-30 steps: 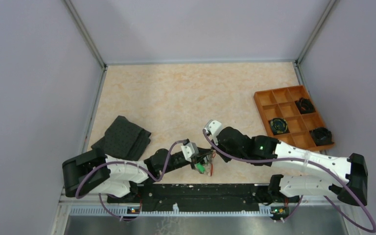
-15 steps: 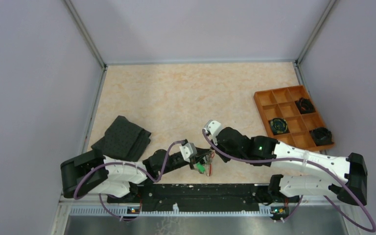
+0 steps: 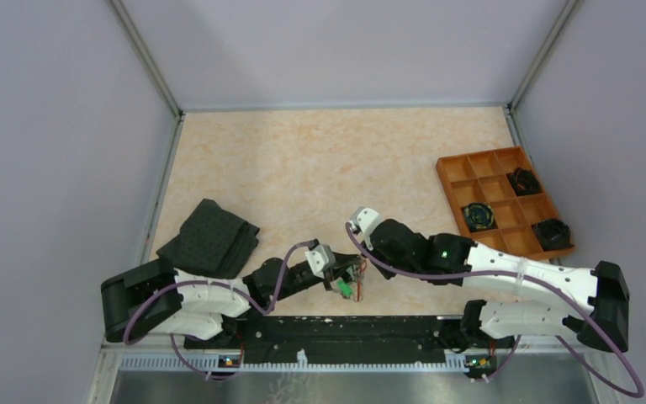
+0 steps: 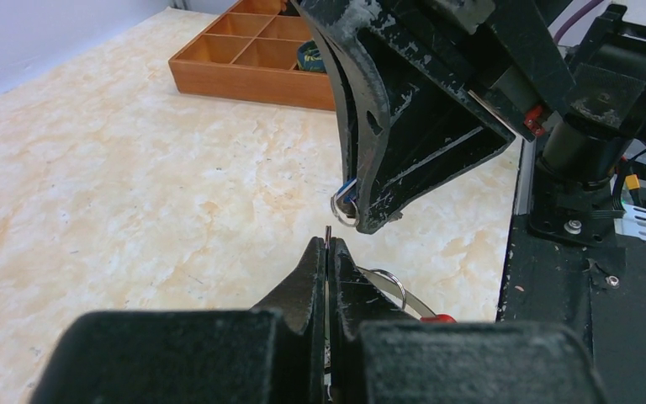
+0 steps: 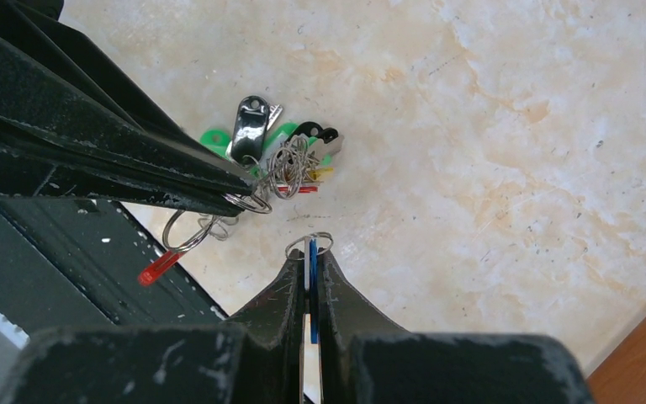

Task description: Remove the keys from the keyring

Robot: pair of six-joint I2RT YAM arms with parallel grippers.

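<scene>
My left gripper (image 4: 328, 244) is shut on the thin grey wire of the keyring (image 4: 384, 278), whose red sleeve (image 5: 158, 268) hangs below it. A bunch of keys (image 5: 286, 151) with green, black and red heads hangs from the keyring by the left fingertips (image 5: 219, 187). My right gripper (image 5: 309, 249) is shut on a blue key (image 5: 312, 278) with a small split ring at its tip. That key sits a short gap away from the bunch. Seen from above, the left gripper (image 3: 352, 271) and the right gripper (image 3: 368, 263) meet tip to tip over the green key (image 3: 346, 289) near the table's front edge.
An orange compartment tray (image 3: 450, 168) at the right holds black coiled objects (image 3: 478, 217). A folded black cloth (image 3: 210, 237) lies at the left. The black base rail (image 3: 345, 328) runs just below the grippers.
Both arms have eased very slightly left; both grips stay shut as before.
</scene>
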